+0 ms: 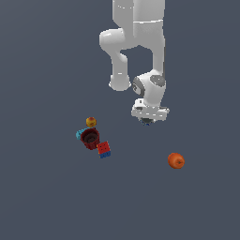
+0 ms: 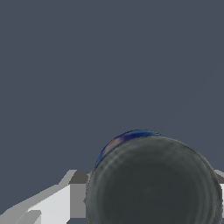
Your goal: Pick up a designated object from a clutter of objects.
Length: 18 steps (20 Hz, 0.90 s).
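We see even, flat light in both renders, with no clear source and no cast shadows on the dark grey-blue ground [image 1: 47, 197]. The white arm [image 1: 140, 42] is the brightest thing in the exterior view, shaded softly grey on its undersides, without glare. The orange fruit [image 1: 176, 161] and the dark red cup [image 1: 90, 138] look small, coarse and slightly soft at their edges. In the wrist view the can [image 2: 153, 183] fills the near part, its grey metal face dim, faintly ringed and blurred, with a thin blue rim catching a little light. We notice no edge distortion.
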Each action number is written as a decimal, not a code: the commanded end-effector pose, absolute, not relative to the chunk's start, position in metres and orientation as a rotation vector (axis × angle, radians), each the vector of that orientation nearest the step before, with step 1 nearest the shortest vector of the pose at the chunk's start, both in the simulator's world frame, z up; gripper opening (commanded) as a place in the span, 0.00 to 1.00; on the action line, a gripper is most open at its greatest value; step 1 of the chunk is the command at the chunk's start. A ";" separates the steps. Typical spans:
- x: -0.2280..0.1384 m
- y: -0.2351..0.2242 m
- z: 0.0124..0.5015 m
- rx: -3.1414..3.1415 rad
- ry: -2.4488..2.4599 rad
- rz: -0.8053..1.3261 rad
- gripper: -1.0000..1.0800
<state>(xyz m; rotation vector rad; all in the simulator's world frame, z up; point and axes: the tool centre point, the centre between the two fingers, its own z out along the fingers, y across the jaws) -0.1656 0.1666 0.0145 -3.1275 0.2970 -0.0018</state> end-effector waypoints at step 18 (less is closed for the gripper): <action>-0.156 0.159 0.044 -3.128 0.297 -0.002 0.00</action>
